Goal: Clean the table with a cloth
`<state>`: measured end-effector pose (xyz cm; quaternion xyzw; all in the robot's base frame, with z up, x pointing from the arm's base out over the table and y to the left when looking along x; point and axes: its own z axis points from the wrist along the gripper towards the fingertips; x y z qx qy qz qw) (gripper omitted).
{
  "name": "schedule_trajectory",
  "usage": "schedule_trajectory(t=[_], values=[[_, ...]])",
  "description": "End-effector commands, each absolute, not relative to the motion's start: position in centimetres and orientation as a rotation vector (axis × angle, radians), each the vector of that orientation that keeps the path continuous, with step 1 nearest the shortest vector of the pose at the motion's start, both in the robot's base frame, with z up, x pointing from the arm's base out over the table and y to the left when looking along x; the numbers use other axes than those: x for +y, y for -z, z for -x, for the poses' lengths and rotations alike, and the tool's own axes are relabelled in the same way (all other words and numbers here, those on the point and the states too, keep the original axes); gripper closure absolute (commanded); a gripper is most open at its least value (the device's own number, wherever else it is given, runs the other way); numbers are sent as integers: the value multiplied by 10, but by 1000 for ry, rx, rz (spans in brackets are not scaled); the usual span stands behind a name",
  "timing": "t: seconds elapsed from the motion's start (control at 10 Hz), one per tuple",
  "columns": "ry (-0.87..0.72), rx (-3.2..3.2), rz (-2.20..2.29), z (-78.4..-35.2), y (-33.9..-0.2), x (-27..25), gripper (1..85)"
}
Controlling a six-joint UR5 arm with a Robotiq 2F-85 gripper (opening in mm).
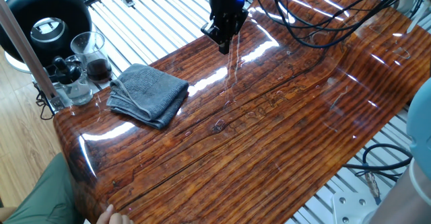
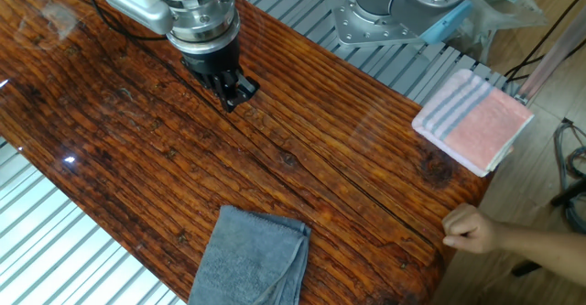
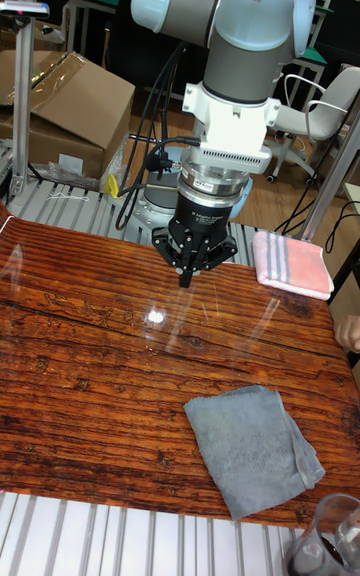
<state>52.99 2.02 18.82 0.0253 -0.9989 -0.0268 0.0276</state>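
A single long table [image 1: 283,150] is seen, its top a glossy reddish-brown wood grain crossed by dark streaks and bright white reflections, with one dark crack running along its length. It is borne on a silver slatted metal frame [image 1: 155,22] of parallel ribs. One cloth [image 1: 148,94] is laid flat on the tabletop near one end and close to the edge; it is a soft blue-grey terry towel, folded into a rough square, with layered edges and a stitched hem shown at one corner. It is touched by nothing.

One gripper [image 2: 231,95] is held above the wood, well apart from the cloth, on a black cylindrical wrist below a silver and white arm. Its two dark fingers are brought together to a narrow point, with no gap seen between them, and nothing is held.

A second towel [image 2: 472,119], pink with grey stripes, is folded into a rectangle at the far corner of the table. One bare hand [image 2: 472,229] is rested at the table's edge near it. Beside the cloth's end, off the wood, two clear glass vessels are counted, one glass cup [image 1: 89,52] holding a dark liquid, next to a round black appliance [image 1: 46,15]. Black cables [image 1: 323,15] are looped across the far end
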Motion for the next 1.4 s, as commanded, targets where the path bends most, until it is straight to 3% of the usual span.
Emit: schedule_trajectory(t=[0.0,1.3], values=[[101,-3088,-79,-531,-189,23,847],[96,-3097,-93,-533,-187,22,847]])
